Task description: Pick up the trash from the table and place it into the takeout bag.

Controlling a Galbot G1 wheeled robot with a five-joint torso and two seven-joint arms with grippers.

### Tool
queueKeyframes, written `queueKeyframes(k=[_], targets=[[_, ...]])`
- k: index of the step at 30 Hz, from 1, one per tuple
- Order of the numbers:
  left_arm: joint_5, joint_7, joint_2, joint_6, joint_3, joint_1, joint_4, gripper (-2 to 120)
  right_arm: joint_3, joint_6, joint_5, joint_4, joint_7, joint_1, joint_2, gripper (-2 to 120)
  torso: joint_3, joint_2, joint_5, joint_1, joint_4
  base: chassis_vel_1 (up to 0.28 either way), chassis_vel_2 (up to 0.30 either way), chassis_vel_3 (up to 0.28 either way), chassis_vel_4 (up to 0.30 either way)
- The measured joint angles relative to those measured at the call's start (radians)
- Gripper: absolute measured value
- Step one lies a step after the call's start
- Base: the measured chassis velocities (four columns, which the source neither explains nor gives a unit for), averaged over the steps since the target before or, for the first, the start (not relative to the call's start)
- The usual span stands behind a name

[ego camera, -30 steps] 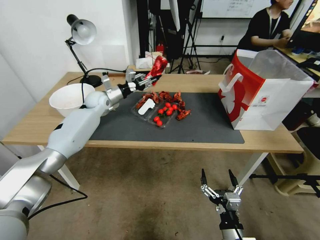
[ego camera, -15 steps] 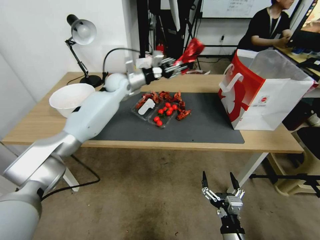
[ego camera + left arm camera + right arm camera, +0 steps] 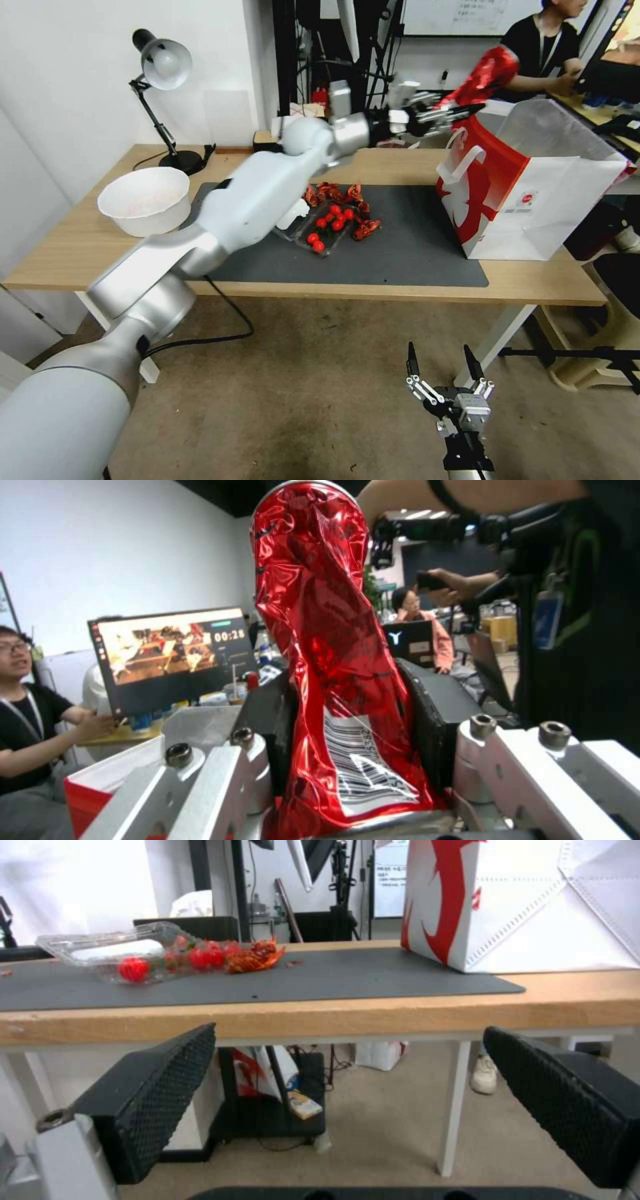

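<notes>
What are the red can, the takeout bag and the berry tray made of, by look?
Crushed red can: thin metal, glossy; sharp creases and mirror glints, with a printed barcode.
Takeout bag: paper or card, matte; crisp fold lines, stands stiff and open.
Clear tray of red fruit: likely thin transparent plastic; contents show through, edges glint.

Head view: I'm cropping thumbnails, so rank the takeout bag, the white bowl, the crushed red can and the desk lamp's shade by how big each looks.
1. takeout bag
2. white bowl
3 and 4. crushed red can, shut in the left gripper, and the lamp shade look alike; the shade is farther off, so I won't rank them.
</notes>
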Motion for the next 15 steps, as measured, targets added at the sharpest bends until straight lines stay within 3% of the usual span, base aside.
queueKeyframes(k=[7, 15], targets=[[-0.002, -0.032, -0.089, 0.002, 0.049, -0.07, 0.11, 33, -0.001, 0.003, -0.008, -0.002, 0.002, -0.006, 0.01, 100, 0.0, 0.0, 0.0003, 0.0, -0.0006, 0.0, 0.0, 0.0, 0.0], [-0.028, -0.098, -0.09, 0.008, 0.135, -0.106, 0.129, 33, -0.006, 0.005, -0.02, -0.014, 0.0, -0.004, 0.02, 100, 0.0, 0.0, -0.0001, 0.0, 0.0, 0.0, 0.0, 0.0, 0.0]])
